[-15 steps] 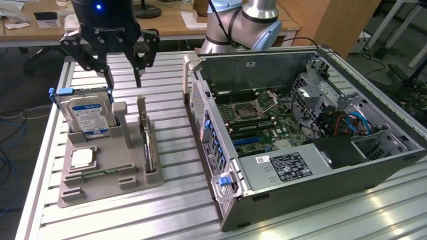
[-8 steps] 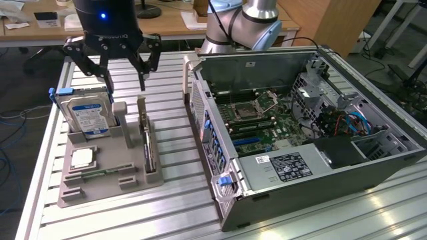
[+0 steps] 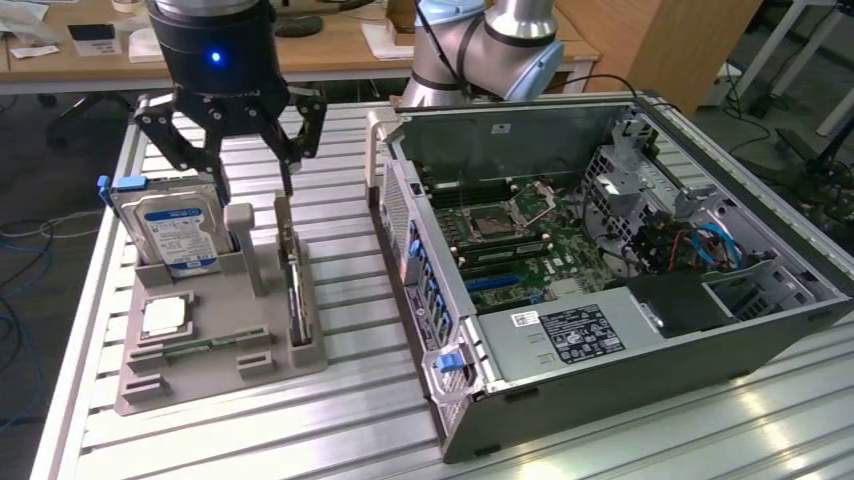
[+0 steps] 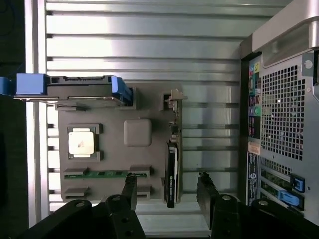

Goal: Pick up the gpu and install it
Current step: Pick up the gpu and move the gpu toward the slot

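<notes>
Gripper (image 3: pixel 254 190): I have it spread wide and holding nothing, hanging above the grey holder (image 3: pixel 200 375).
Gpu (image 3: pixel 295 290): it stands on edge in the holder's slot, on the side nearest the computer case (image 3: pixel 601 330).
Gpu versus jaws: on my wrist camera the card (image 4: pixel 172 167) runs into the gap between the fingers (image 4: pixel 130 186), touching neither.
Hard drive (image 3: pixel 174 225): upright at the holder's opposite side.
</notes>
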